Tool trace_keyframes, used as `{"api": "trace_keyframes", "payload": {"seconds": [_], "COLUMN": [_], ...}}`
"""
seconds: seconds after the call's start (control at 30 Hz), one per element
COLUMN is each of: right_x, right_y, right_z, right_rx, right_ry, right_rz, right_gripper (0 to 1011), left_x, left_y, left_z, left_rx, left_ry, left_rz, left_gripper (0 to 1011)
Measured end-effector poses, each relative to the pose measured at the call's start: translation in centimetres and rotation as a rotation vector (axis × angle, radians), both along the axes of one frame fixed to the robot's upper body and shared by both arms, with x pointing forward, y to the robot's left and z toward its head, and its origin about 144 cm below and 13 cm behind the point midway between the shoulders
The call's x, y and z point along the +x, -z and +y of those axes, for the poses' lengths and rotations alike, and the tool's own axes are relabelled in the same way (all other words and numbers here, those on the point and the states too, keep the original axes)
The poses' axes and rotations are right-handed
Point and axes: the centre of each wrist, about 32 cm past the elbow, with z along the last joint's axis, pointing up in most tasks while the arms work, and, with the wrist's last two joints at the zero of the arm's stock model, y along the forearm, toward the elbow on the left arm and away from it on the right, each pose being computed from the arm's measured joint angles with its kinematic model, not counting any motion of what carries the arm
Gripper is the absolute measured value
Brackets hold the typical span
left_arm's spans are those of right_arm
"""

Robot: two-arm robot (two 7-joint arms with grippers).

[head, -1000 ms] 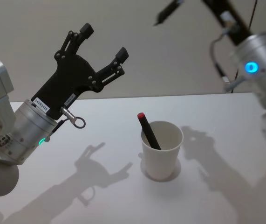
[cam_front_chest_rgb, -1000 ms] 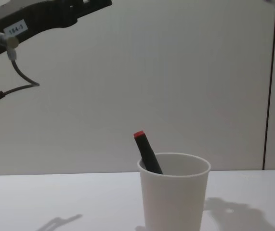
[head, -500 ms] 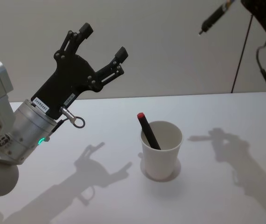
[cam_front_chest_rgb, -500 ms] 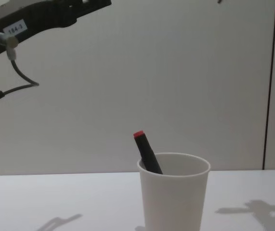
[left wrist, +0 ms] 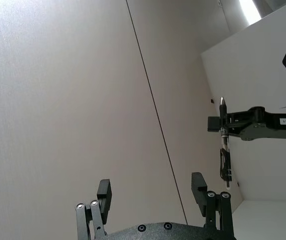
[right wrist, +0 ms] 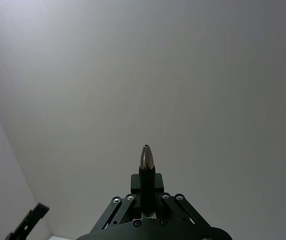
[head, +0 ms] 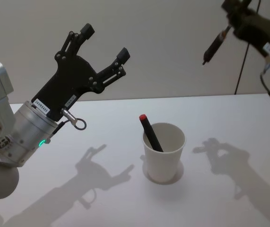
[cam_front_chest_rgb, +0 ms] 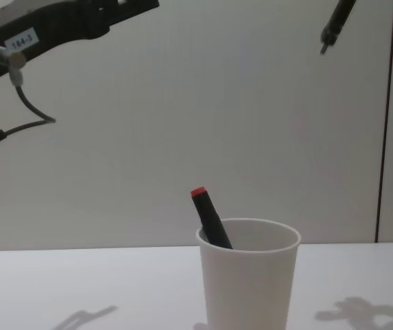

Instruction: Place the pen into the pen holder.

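One pen (head: 214, 45) is clamped in the right gripper (head: 232, 21), high above and to the right of the pen holder (head: 163, 151). The holder stands on the table (head: 101, 123) with a red-capped pen (head: 150, 132) leaning inside. The left gripper (head: 104, 46) is raised with its fingers spread wide, holding nothing.

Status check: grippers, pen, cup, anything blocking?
Right gripper shut on pen, high right of pen holder. Left gripper open, raised, idle. Red-capped marker already inside. Path clear.

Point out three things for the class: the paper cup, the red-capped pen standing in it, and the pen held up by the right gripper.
paper cup (head: 164, 163): head view, on its outer wall.
red-capped pen (head: 149, 131): head view, on the black barrel above the rim.
held pen (head: 213, 46): head view, on the barrel below the right gripper (head: 233, 19).
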Motion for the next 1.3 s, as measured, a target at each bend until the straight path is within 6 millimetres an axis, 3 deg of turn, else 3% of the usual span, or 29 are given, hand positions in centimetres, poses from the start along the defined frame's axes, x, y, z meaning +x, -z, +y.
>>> {"api": "trace_keyframes", "payload": {"seconds": [0.77, 1.3], "right_x": [-1.8, -2.8], "right_y": [1.7, 4.3], "right_z": [3.3, 7.4], "right_rx": [-0.36, -0.621], "right_ry": [-0.109, -0.198], "right_rz": [0.011, 0.05], "right_gripper": [121, 121], "left_x": [0.0, 0.0], "left_y": [0.0, 0.0], "left_z": [0.0, 0.0], "left_rx": [0.0, 0.0], "left_ry": [0.0, 0.0], "left_rz": [0.0, 0.0], "left_gripper": [1004, 1004]}}
